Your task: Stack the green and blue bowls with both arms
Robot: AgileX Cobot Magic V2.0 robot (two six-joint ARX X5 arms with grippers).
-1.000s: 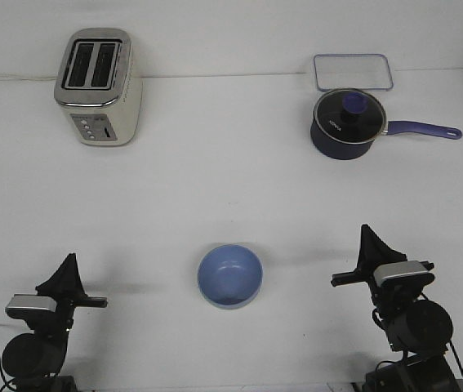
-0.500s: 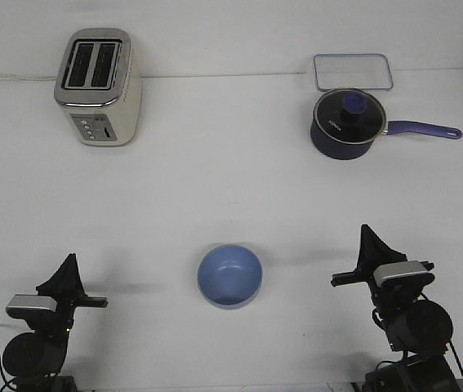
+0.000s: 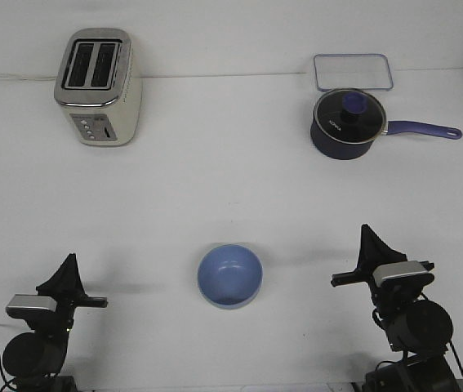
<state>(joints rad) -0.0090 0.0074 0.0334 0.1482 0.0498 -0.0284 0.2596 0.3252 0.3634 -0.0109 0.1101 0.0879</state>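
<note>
The light blue bowl (image 3: 229,274) sits upright on the white table (image 3: 231,196) at the front middle, between the two arms. A thin pale edge shows under its near rim; no separate green bowl is in view, and I cannot tell whether that edge belongs to it. My left gripper (image 3: 69,263) rests low at the front left, well left of the bowl, its fingers together in a point and empty. My right gripper (image 3: 367,235) rests at the front right, well right of the bowl, its fingers also together and empty.
A silver and cream toaster (image 3: 98,86) stands at the back left. A dark blue lidded saucepan (image 3: 347,123) with a purple handle stands at the back right, with a clear rectangular lid or tray (image 3: 353,71) behind it.
</note>
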